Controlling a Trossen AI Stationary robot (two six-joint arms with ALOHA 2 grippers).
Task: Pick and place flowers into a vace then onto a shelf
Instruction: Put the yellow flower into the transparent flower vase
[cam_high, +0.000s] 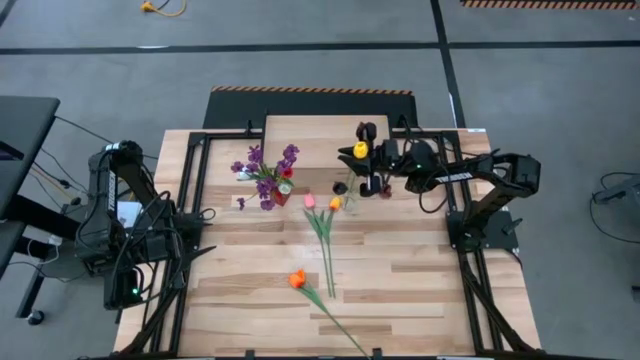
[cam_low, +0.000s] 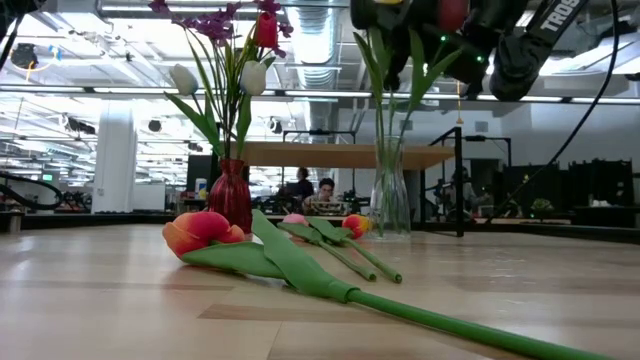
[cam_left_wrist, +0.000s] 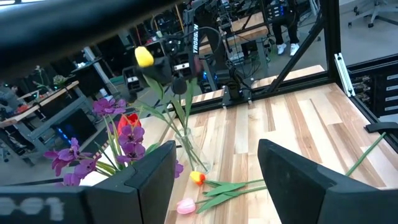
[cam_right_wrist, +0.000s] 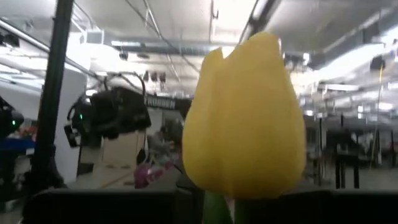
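High view: right tool (cam_high: 372, 152) pinches yellow tulip (cam_high: 359, 150) over clear vase (cam_high: 349, 190) just right of centre of tabletop (cam_high: 400, 290), so lower stem straight before release; left wrist view: left tool (cam_left_wrist: 211, 180) spread, idle far left.

overhead and table-level views share the yellow tulip (cam_high: 359, 150); wrist cameras close

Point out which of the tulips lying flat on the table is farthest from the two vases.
The orange tulip, alone near the table's front edge; the pink tulip and the small orange tulip lie just beside the vases.
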